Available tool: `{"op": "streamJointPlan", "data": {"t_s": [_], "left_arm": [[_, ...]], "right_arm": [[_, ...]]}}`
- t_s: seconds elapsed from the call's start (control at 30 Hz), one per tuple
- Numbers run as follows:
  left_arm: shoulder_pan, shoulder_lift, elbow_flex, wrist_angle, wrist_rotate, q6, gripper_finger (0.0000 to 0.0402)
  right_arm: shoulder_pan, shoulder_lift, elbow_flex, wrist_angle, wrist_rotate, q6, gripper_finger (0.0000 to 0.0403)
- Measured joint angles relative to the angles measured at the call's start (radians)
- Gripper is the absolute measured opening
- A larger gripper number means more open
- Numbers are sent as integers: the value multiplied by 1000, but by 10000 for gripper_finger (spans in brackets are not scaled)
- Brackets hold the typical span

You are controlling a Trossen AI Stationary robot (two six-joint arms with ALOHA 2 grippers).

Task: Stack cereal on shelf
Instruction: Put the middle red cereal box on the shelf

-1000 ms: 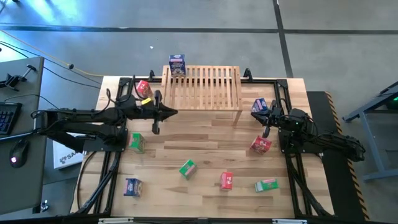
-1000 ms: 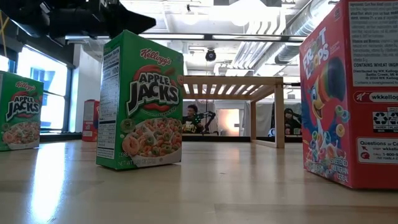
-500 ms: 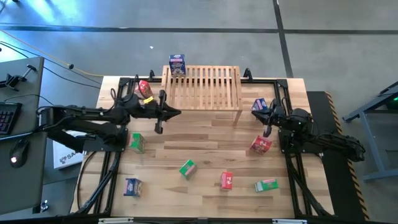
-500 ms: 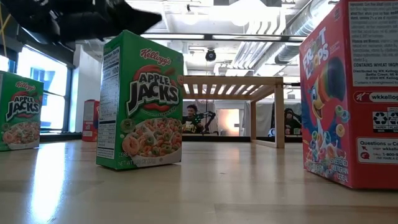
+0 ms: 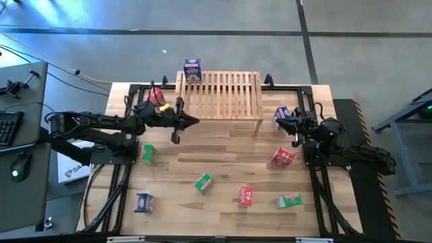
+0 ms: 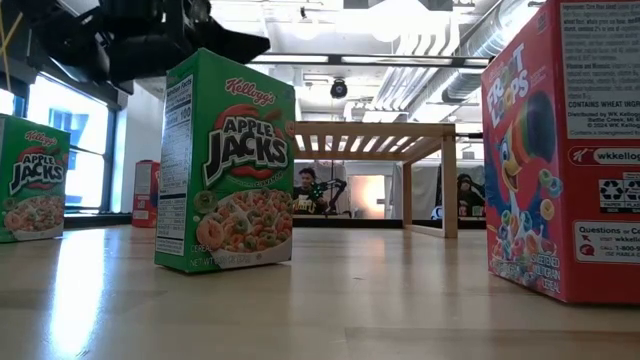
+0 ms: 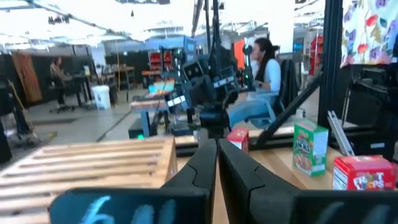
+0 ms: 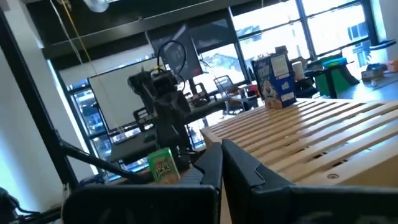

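The wooden shelf [image 5: 219,94] stands at the table's far middle. One blue cereal box [image 5: 192,69] stands upright on the far left corner of its slatted top [image 8: 323,134]. Several more cereal boxes stand on the table, among them a red one [image 5: 156,96], two green ones [image 5: 148,154] [image 5: 203,182] and a red one [image 5: 283,156]. My left gripper [image 5: 196,122] hovers just off the shelf's near left corner, shut and empty [image 7: 216,152]. My right gripper [image 5: 289,123] hangs shut and empty [image 8: 221,152] beside a blue box [image 5: 282,113] at the right.
More boxes stand along the near side: a blue one [image 5: 144,202], a red one [image 5: 246,196] and a green one [image 5: 288,200]. A black frame [image 5: 128,135] borders the table's left and right sides. People sit in the room beyond the table [image 7: 264,62].
My left gripper has moved toward the table's right edge, along the shelf's near side, sinking a little and staying shut. My right gripper has risen slightly and rolled at the wrist, still shut. No box has moved.
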Motion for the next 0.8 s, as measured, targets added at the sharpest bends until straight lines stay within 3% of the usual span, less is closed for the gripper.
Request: {"op": "streamJointPlan", "data": {"t_s": [0.27,0.4,0.57,0.67,0.8], "left_arm": [[55,-3,0,0,0,27,10],[60,-3,0,0,0,23,10],[63,-3,0,7,0,31,10],[68,-3,0,8,0,33,10],[84,-3,0,9,0,27,10]], "right_arm": [[2,1,0,100,-13,-33,0],[2,1,0,115,-70,-8,0],[2,5,0,102,-33,30,2],[2,35,12,64,-24,7,20],[2,122,100,-66,-22,14,78]]}}
